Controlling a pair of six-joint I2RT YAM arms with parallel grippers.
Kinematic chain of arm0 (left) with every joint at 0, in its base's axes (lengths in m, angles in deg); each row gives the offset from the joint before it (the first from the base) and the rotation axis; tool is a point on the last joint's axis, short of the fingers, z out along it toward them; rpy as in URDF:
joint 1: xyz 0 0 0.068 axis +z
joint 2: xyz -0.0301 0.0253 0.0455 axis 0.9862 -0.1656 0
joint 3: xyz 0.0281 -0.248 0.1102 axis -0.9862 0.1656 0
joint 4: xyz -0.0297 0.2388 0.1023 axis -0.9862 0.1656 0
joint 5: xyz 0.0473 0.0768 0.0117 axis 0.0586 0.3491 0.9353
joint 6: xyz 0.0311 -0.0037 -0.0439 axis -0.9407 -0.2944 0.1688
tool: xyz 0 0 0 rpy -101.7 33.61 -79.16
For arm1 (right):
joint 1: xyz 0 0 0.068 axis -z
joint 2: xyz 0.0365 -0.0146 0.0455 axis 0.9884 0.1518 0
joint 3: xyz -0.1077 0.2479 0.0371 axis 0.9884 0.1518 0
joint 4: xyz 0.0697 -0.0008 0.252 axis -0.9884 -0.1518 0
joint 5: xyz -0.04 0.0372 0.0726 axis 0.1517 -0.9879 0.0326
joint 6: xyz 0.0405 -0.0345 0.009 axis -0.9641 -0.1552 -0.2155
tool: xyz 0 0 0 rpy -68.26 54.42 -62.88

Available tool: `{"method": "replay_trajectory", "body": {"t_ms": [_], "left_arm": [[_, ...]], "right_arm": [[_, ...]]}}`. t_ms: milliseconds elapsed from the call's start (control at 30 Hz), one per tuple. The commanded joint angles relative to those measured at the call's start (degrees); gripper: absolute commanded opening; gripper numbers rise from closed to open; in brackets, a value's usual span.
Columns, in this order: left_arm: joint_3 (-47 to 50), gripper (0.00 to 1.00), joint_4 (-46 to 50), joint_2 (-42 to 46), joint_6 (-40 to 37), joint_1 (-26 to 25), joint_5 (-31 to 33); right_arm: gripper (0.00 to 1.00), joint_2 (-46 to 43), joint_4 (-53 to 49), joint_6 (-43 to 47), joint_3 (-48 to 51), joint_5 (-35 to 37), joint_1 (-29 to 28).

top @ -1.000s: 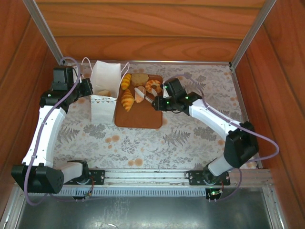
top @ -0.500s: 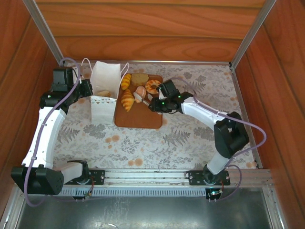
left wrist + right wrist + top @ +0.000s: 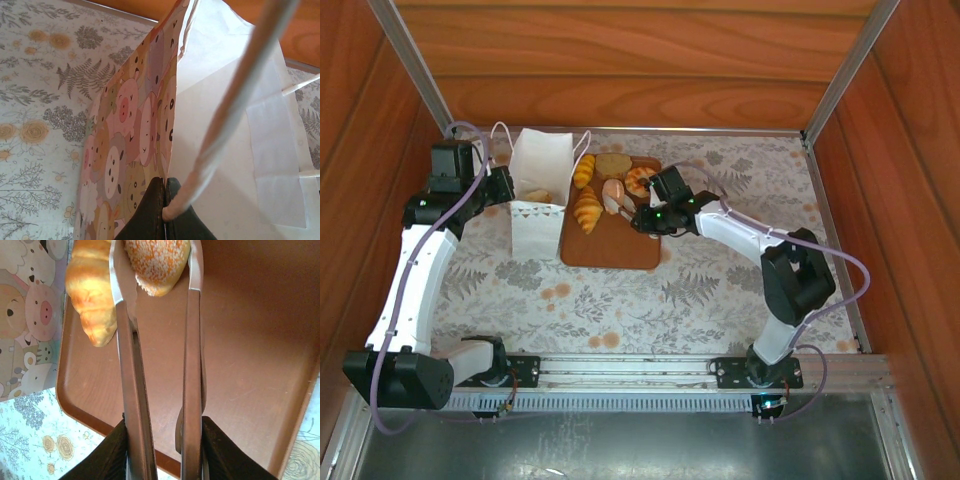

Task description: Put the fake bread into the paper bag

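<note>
white paper bag [image 3: 540, 165], pastel animal-face sides, golden croissant [image 3: 587, 210], brown tray [image 3: 615, 250], fern-print tablecloth [image 3: 720, 290]

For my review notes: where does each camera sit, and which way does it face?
Top external: above and behind the bases, looking down on the table; left arm and right arm show, reaching the paper bag and tray.
Left wrist: on the left arm, facing the paper bag's side; the left gripper shows, jaws shut on its edge.
Right wrist: on the right arm, looking down along tongs held by the right gripper, a sugared roll between their tips.
Shared: top external and right wrist show tray, croissant and paper bag.
</note>
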Motion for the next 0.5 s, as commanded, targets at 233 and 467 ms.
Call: {"method": "replay_trajectory", "body": {"t_ms": [233, 467], "left_arm": [[1.15, 0.00, -2.22, 2.67, -0.39, -0.09, -0.37], [0.72, 0.00, -2.31, 2.54, -0.04, 0.03, -0.27]], "right_arm": [[0.22, -17.20, -1.19, 4.99, 4.00, 5.88, 0.30], [0.21, -27.12, -4.27, 9.17, 3.25, 8.97, 0.14]]}}
